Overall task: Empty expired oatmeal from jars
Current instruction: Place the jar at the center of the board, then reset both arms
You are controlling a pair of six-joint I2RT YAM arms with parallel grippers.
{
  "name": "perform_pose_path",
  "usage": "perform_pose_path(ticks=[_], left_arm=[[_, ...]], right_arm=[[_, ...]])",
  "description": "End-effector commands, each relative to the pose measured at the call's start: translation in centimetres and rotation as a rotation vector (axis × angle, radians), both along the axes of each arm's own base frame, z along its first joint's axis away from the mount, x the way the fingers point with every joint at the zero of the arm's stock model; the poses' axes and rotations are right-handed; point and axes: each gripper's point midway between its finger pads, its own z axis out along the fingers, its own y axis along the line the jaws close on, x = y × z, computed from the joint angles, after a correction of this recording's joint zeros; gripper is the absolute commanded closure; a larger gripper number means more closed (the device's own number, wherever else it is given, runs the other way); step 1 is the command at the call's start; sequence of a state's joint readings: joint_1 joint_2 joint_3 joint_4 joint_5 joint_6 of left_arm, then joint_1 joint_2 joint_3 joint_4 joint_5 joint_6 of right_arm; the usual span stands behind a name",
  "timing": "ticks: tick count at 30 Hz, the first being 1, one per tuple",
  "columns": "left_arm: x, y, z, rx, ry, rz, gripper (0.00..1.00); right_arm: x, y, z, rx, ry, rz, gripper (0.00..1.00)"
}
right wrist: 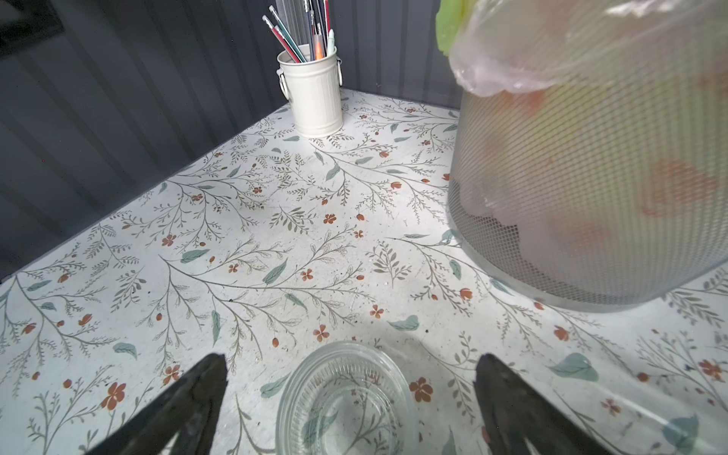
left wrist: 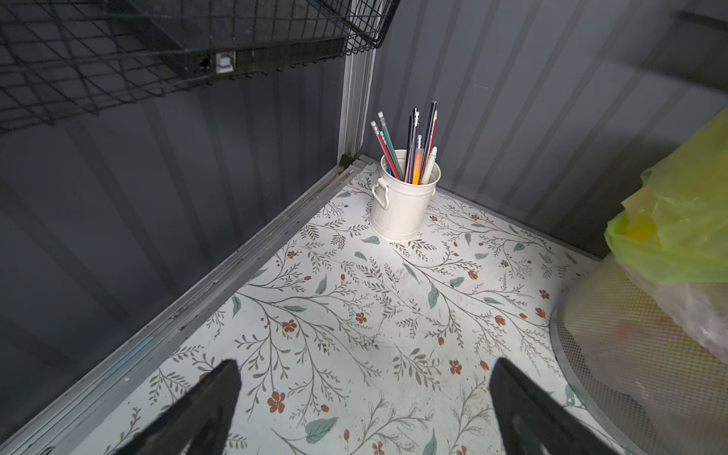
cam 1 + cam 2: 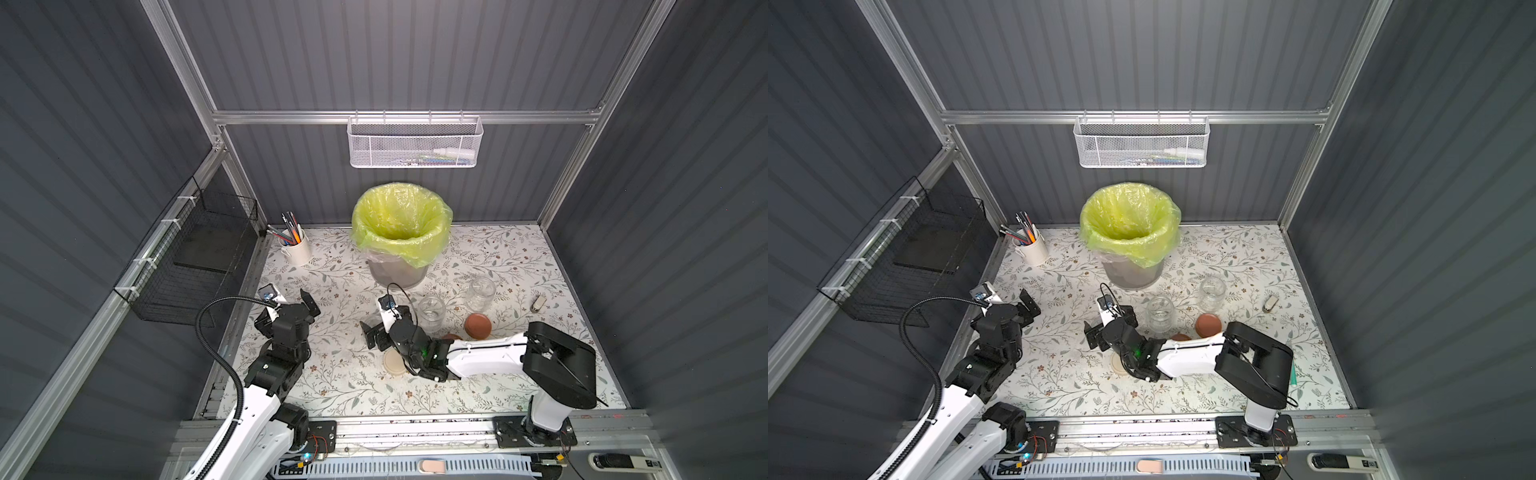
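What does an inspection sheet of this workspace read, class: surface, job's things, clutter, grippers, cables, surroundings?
Surface: floral tabletop, small specks, no spill seen.
Job's things: first jar, second jar and third jar all lidless, looking empty; terracotta lid, second terracotta lid (partly hidden by the right arm) and cream lid lie loose; oatmeal: nothing seen.
Clutter: pen cup; small pale object, too small to name.
Grippers: left gripper open, empty; right gripper open, fingers either side of the third jar, not touching it.
Cables: ribbed black hose on the left arm; thin black cable looped at the right wrist.
Surroundings: mesh bin with yellow-green bag; white basket on the back rail; black wire basket on the side wall.
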State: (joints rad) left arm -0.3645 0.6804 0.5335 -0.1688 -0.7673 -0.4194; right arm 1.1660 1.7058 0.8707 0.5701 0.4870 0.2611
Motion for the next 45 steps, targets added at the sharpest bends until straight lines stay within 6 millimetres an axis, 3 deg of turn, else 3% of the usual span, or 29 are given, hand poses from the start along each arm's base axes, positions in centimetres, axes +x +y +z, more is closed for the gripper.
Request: perform_pose_path(ticks=[1,9,13,20,24,32,37,41,45], left_arm=[[0.3,0.6,2.1,0.021,-0.045,0.033,0.0],[0.9,0.5,2.6,0.045,-0.047,0.038,0.0],[1.6,0.2,2.8,0.087,-0.045,0.02,0.0],[3.2,0.0,2.0,0.19,-0.036,0.023,0.0],[4.6,-0.7,1.0,0.233,-0.031,-0.004,0.0],[7.1,-2.3,-0.6,0.305,-0.042,-0.106,0.0],[8.9,-2.8,-3.7,0.34,0.018,-0.186,0.0],[9.6,-2.7,-6.2,0.308,0.043,-0.271,0.0],[9.9,-1.8,-7.9,0.25,0.028,-0.276,0.0]], right_arm=[[-0.4,-1.2,1.0,-0.026,0.0,-0.016,0.01],[-0.6,-4.5,5.0,-0.04,0.038,-0.059,0.01],[-0.9,-7.2,7.1,-0.029,0.064,-0.075,0.01],[-0.5,-16.2,9.4,0.05,0.109,-0.181,0.01],[0.4,-22.1,10.0,0.075,0.142,-0.327,0.01],[2.3,-31.8,10.3,0.027,0.098,-0.602,0.01],[2.9,-37.0,12.3,-0.033,-0.117,-0.783,0.01],[3.4,-38.8,13.0,-0.035,-0.097,-0.774,0.01],[4.7,-40.3,12.0,-0.021,-0.188,-0.797,0.01]])
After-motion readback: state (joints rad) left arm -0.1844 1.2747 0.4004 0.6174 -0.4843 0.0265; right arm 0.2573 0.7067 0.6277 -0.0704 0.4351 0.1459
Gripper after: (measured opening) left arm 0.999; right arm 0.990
